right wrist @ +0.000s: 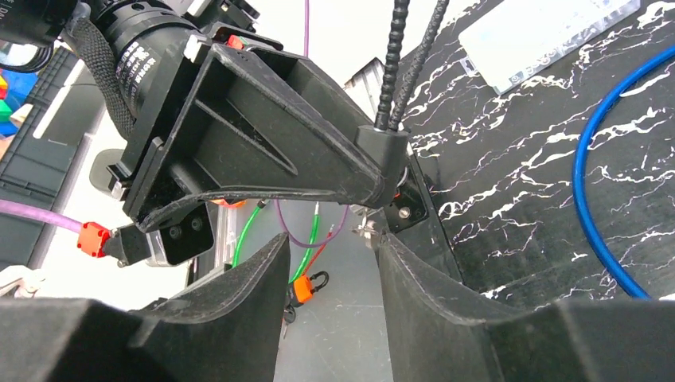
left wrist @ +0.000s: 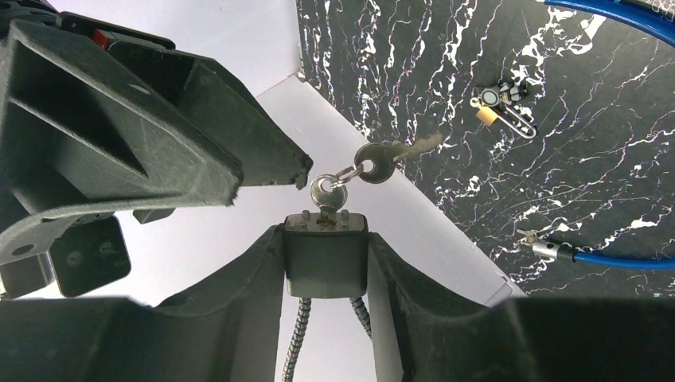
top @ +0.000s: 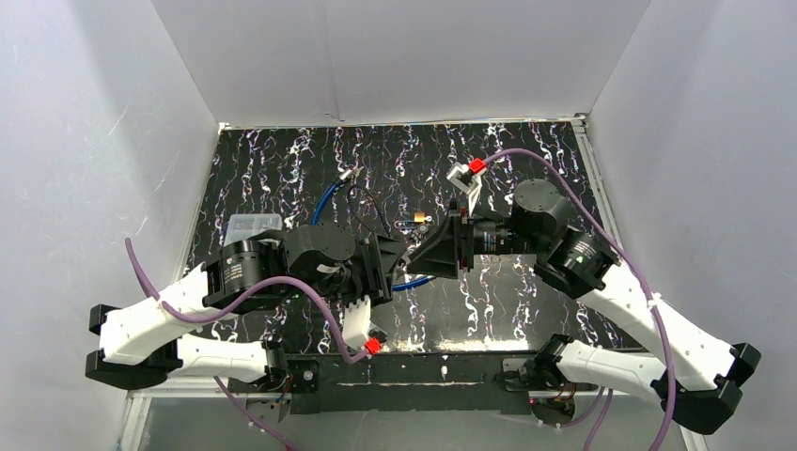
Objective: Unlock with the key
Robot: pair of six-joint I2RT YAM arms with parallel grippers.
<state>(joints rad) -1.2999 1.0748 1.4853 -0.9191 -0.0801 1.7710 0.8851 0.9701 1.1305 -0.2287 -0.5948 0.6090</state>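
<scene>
A dark grey padlock (left wrist: pixel 326 259) with a braided metal cable shackle is clamped between the fingers of my left gripper (left wrist: pixel 325 233), held up off the table. A silver key (left wrist: pixel 325 193) sits in its keyhole, and a ring with a second key (left wrist: pixel 384 163) hangs off it. My right gripper (right wrist: pixel 333 239) faces the lock with its jaws open and nothing between them. The key's head (right wrist: pixel 366 231) lies just off its right fingertip. In the top view the two grippers (top: pixel 402 252) (top: pixel 421 257) meet tip to tip at the table's middle.
A blue cable (top: pixel 327 199) loops across the black marbled table. A small brass padlock with keys (top: pixel 418 221) lies just behind the grippers. A clear plastic box (top: pixel 252 225) sits at the left. An orange padlock (right wrist: pixel 301 288) lies below the table's near edge. White walls enclose three sides.
</scene>
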